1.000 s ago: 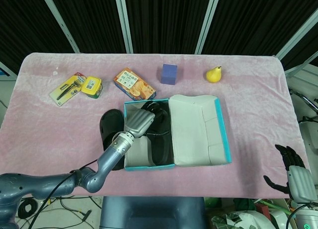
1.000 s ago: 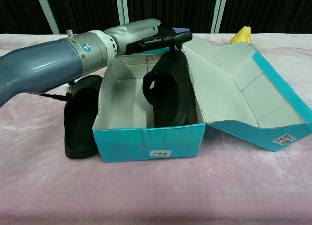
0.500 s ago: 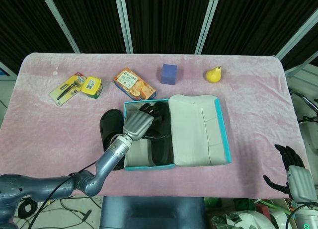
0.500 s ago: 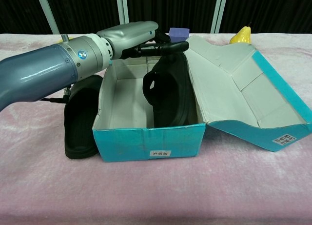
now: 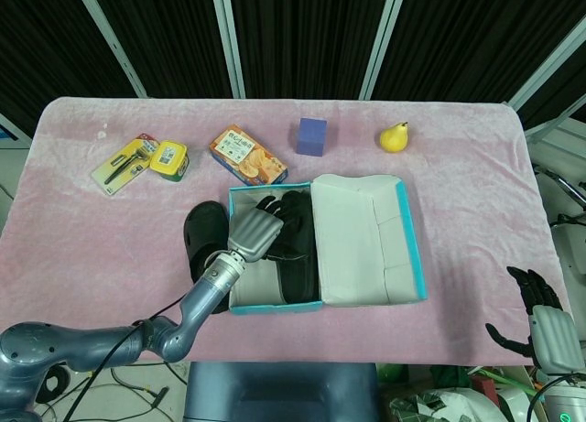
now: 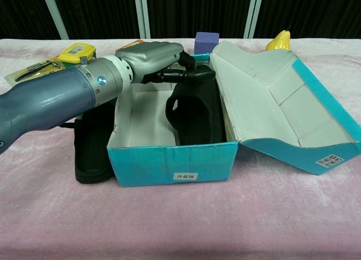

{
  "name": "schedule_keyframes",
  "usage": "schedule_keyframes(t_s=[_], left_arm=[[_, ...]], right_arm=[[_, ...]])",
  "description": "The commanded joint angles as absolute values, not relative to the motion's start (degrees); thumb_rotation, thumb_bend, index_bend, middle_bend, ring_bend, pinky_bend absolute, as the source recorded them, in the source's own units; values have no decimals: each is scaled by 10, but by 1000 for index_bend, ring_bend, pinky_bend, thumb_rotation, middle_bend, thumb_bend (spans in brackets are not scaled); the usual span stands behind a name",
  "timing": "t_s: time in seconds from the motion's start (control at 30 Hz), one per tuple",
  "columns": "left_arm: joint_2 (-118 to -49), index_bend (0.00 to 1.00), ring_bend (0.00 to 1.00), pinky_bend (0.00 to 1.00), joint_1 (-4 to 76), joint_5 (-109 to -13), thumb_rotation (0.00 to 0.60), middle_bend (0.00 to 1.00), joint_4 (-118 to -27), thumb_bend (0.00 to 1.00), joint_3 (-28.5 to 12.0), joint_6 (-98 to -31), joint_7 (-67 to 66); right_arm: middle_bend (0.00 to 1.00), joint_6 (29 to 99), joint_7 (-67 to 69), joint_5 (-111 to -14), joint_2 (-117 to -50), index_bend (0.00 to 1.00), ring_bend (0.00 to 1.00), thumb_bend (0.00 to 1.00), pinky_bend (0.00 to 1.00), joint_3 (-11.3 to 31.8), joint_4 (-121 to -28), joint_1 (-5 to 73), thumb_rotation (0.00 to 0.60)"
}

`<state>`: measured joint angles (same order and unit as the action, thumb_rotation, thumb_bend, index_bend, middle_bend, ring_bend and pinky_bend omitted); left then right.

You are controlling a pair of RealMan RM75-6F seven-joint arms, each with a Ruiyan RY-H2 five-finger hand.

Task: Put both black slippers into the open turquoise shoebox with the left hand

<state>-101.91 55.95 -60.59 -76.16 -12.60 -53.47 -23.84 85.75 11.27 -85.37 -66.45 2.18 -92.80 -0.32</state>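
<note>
Seating first slipper (image 6: 194,110) upright in shoebox (image 6: 172,164), left hand (image 5: 255,232) fingers extended onto its top edge, grip unclear; next: release, fetch second slipper (image 5: 203,239) beside box.

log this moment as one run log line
left hand: over shoebox, fingers at first slipper standing on edge inside | second slipper: on table, left of box | right hand: idle, open
</note>
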Motion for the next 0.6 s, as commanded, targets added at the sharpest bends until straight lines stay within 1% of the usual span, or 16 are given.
schedule_keyframes(t_s=[0.03, 0.13, 0.2, 0.27, 0.4, 0.43, 0.47, 0.5, 0.57, 0.6], left_arm=[[-1020, 368, 152, 127, 558, -602, 0, 292, -759, 42, -125, -532, -239], [-1020, 340, 152, 128, 557, -601, 0, 289, -760, 41, -126, -532, -237], [-1019, 275, 151, 132, 555, -605, 0, 279, -765, 36, -130, -537, -231], [-1016, 230, 151, 134, 552, -619, 0, 266, -777, 31, -137, -547, -211], [-1001, 172, 152, 136, 532, -670, 0, 244, -813, 26, -147, -597, -158], [-995, 165, 152, 138, 526, -679, 22, 240, -821, 28, -147, -609, -154], [-987, 152, 152, 143, 518, -688, 135, 233, -834, 35, -145, -625, -154], [-981, 135, 152, 151, 511, -691, 312, 226, -844, 48, -144, -637, -158], [-964, 105, 151, 162, 495, -690, 561, 210, -868, 76, -138, -658, -181], [-948, 93, 151, 166, 485, -686, 600, 203, -889, 88, -133, -670, -203]], right_arm=[[100, 857, 113, -853, -664, 117, 0, 127, 104, 22, -928, -3, 600], [100, 857, 111, -854, -664, 117, 0, 127, 104, 22, -929, -3, 600], [100, 857, 111, -855, -664, 118, 0, 127, 104, 22, -929, -3, 600], [100, 858, 110, -855, -664, 117, 0, 127, 104, 22, -930, -3, 600], [100, 859, 109, -855, -664, 117, 0, 127, 104, 22, -931, -3, 600], [100, 859, 109, -855, -664, 117, 0, 127, 104, 22, -931, -3, 600], [100, 858, 109, -855, -664, 117, 0, 127, 104, 22, -931, -3, 600], [100, 858, 110, -856, -664, 117, 0, 127, 104, 22, -931, -3, 600], [100, 857, 111, -856, -665, 117, 0, 127, 104, 22, -929, -2, 600], [100, 856, 112, -857, -665, 117, 0, 126, 104, 22, -928, -1, 600]])
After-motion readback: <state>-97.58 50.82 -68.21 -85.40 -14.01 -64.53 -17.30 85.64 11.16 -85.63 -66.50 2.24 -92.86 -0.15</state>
